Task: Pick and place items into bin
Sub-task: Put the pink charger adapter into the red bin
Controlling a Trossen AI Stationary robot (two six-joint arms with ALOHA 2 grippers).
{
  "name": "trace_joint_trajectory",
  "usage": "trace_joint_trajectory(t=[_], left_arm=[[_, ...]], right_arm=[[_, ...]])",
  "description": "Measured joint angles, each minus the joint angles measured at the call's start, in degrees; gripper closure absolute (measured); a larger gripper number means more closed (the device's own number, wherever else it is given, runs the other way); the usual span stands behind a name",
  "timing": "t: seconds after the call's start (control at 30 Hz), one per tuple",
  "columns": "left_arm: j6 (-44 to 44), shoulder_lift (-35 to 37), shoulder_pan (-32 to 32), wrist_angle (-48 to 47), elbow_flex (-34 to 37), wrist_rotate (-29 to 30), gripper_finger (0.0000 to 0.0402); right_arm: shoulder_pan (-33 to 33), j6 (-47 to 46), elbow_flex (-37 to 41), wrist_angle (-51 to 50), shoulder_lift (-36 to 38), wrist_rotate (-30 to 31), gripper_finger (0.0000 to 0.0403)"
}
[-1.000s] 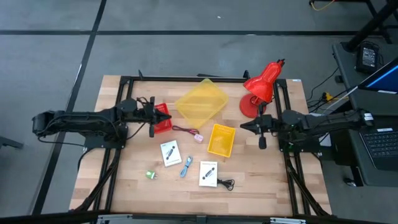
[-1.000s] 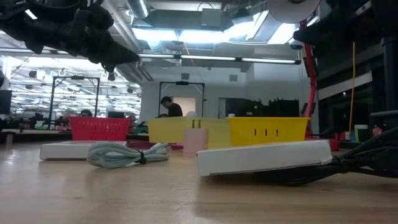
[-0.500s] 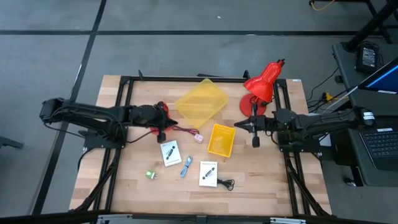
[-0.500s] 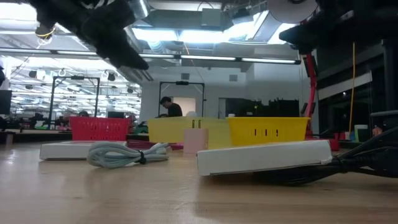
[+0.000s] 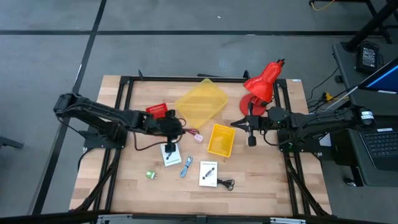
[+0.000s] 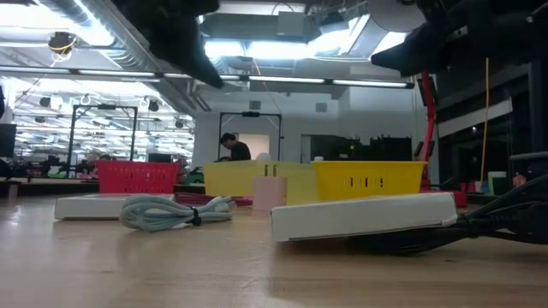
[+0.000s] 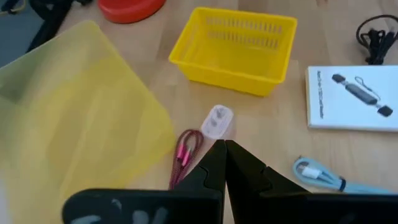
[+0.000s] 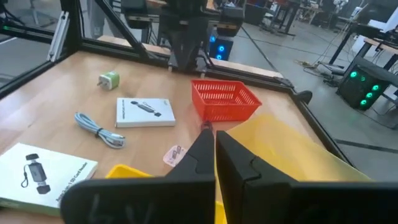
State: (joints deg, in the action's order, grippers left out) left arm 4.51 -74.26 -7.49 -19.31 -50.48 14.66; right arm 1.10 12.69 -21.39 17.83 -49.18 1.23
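Partly hidden in the high view: the white card point(image 5: 169, 153) under the left gripper point(image 5: 172, 138), and the red basket point(image 5: 157, 110) with only a back corner clear of the left arm. Hard to make out from above whether either pair of jaws is apart or together. Settled by the wrist views: left jaws together, tips just short of the pink-ended red cord point(image 7: 198, 140); right jaws together too, over the small yellow bin point(image 8: 127, 171), cut off at the frame edge. Cut off likewise in the left wrist view: the second white card point(image 7: 353, 98) and the black cord point(image 7: 378, 38). Low view: both grippers' dark fingers in sight near the top, either side of centre.

Elsewhere on the worktop point(image 5: 124, 186): blue-grey cable point(image 5: 186, 167) between the two cards, green plug point(image 5: 151, 175) near the front left, large yellow tray point(image 5: 201, 102) and red lamp point(image 5: 263, 84) at the back.

Changed since half a second ago: left gripper further right and forward, now off the red basket and over the near card; right gripper point(image 5: 242, 124) slightly further left, beside the yellow bin.
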Motion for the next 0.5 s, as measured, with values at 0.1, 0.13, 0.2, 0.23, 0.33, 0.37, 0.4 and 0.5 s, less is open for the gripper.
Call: trace_joint_trajectory(t=[0.1,0.13,0.2,0.23,0.33,0.37,0.4,0.5], left_arm=[[-4.79,-2.76,0.02,1.05,-1.75,0.91,0.04],[-6.38,-3.47,0.02,1.07,-2.26,0.93,0.0399],[-8.52,-4.97,0.02,1.25,-3.18,0.93,0.0396],[-9.14,-5.55,0.02,1.23,-3.4,1.01,0.0392],[-10.5,-6.95,0.02,1.5,-4.25,1.17,0.0375],[-10.94,-7.31,0.02,1.41,-4.4,1.24,0.0367],[-11.56,-7.76,0.02,1.41,-4.63,1.28,0.0359],[-14.0,-8.81,0.02,1.27,-5.09,1.28,0.033]], right_arm=[[-0.01,1.89,0.0,0.01,0.12,-0.01,0.0403],[-0.01,2.57,0.0,0.2,0.14,-0.01,0.0403],[-0.01,2.71,0.0,0.21,0.15,-0.01,0.0403],[-0.01,2.72,0.0,0.2,0.15,-0.01,0.0403],[-0.01,2.8,0.0,0.15,0.16,-0.01,0.0403],[-0.01,2.81,0.0,0.15,0.17,-0.01,0.0403],[-0.01,2.8,0.0,0.15,0.17,0.07,0.0403],[-0.01,2.81,0.0,0.34,0.17,0.14,0.0403]])
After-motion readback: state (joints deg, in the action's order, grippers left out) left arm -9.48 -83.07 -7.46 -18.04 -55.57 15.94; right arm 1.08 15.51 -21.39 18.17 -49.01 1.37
